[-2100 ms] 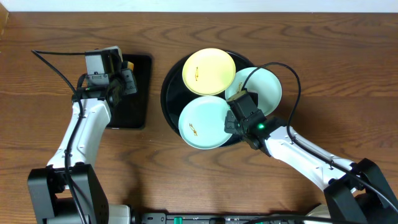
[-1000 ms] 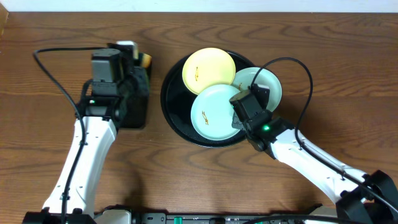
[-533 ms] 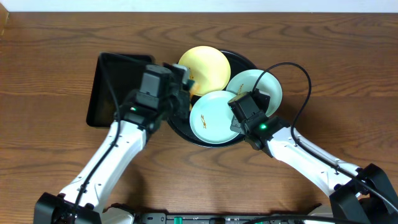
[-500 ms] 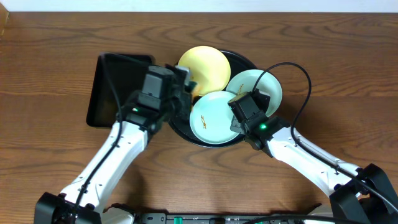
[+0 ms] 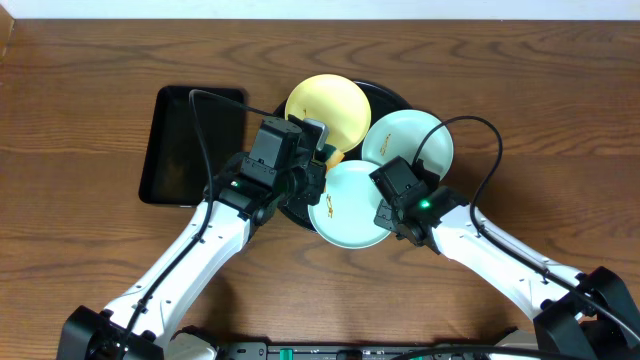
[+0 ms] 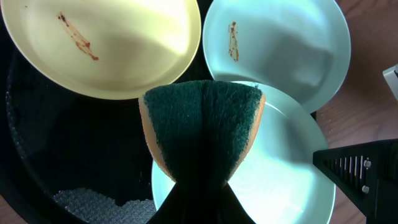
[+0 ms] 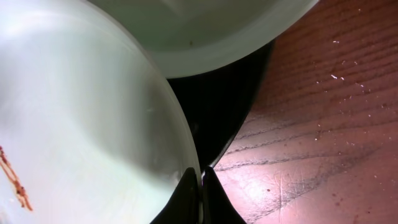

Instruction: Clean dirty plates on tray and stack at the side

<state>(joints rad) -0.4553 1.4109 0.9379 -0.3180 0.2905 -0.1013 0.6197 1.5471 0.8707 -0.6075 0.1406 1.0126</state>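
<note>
- Scrubbing the first plate looks to be the step in hand. The left claw [image 6: 200, 198] is closed tight on a folded sponge [image 6: 202, 121], green face outward with an orange-yellow edge showing, and it grips nothing else.
- Just beyond that claw's tip lies the near mint plate [image 6: 280, 177]. The sponge overlaps its rim, though I cannot tell whether it touches the surface.
- The right claw [image 7: 200, 183] is pinched down to a sliver on that same plate's rim, steadying it (the edge runs straight between the two fingers).
- From the right claw, the plate spreads away on its left side and bears a brown streak [image 7: 12, 174]. The far mint plate [image 7: 205, 25] sits ahead of the claw, and bare tabletop [image 7: 311, 112] lies to its right.
- All three plates rest on or over the round tray [image 6: 56, 149]. The yellow plate [image 6: 99, 43] is beyond the sponge to its left, smudged too, and the far mint plate is beyond it to the right.
- A rectangular tray [image 5: 190, 145] lies well off to the left claw's left, apart from the work.
- Next move, as I judge it: lower the sponge onto the streak and wipe across it. The right claw should hold firm so the plate neither skids nor tips off the tray's rim.
- No plate is stacked at the side yet.
</note>
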